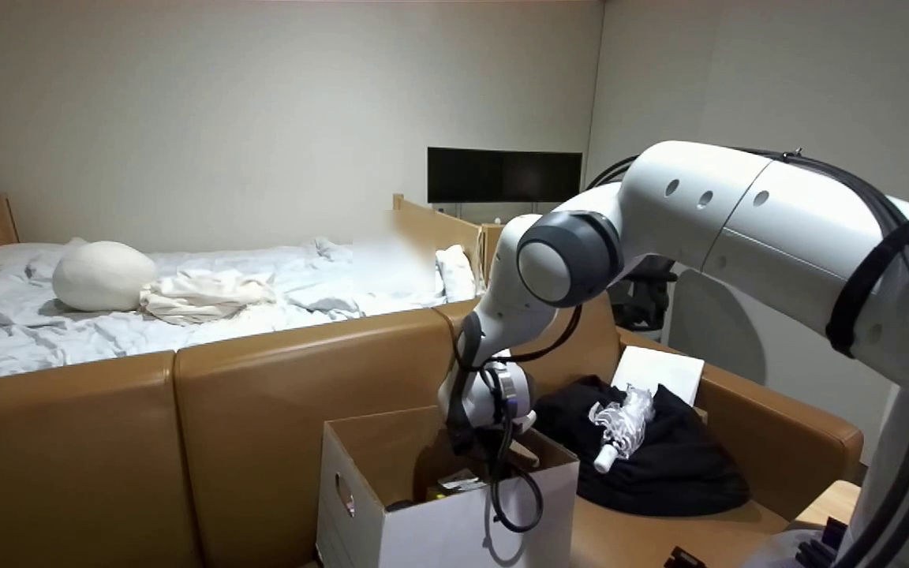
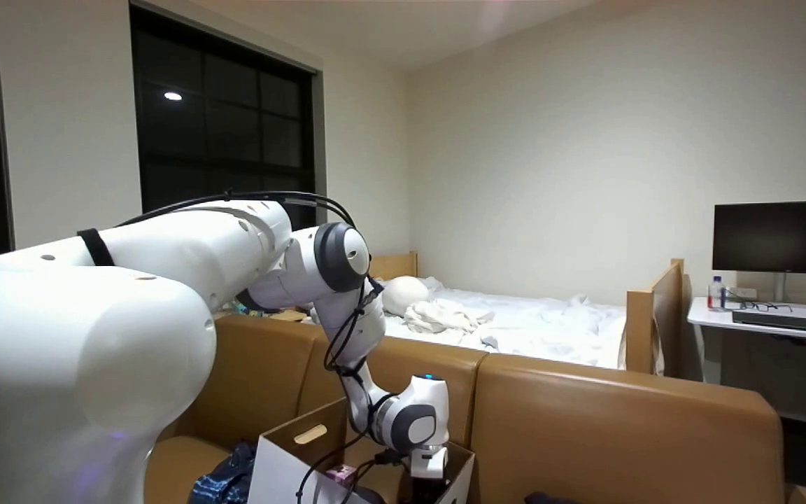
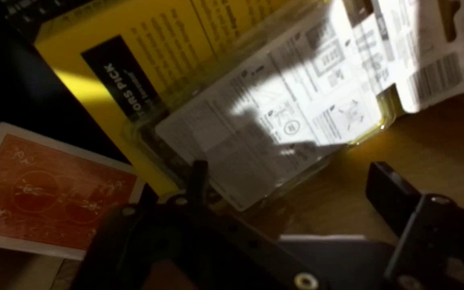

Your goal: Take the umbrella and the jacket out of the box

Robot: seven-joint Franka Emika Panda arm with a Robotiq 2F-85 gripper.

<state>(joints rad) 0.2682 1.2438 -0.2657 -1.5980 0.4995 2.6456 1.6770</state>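
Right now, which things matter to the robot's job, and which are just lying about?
For the job:
umbrella, lying on the jacket
box, beside them
gripper, open inside the box

Just lying about:
playing card and yellow package, inside the box
round white object on the bed
monitor

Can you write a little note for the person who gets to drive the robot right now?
Claw: open, down inside the box, holding nothing.
Umbrella: out, lying on the jacket.
Jacket: out, on the sofa beside the box.
Done: both things are out.
Left: probably just lifting the claw clear. The yellow pack and card in the box aren't part of the job.
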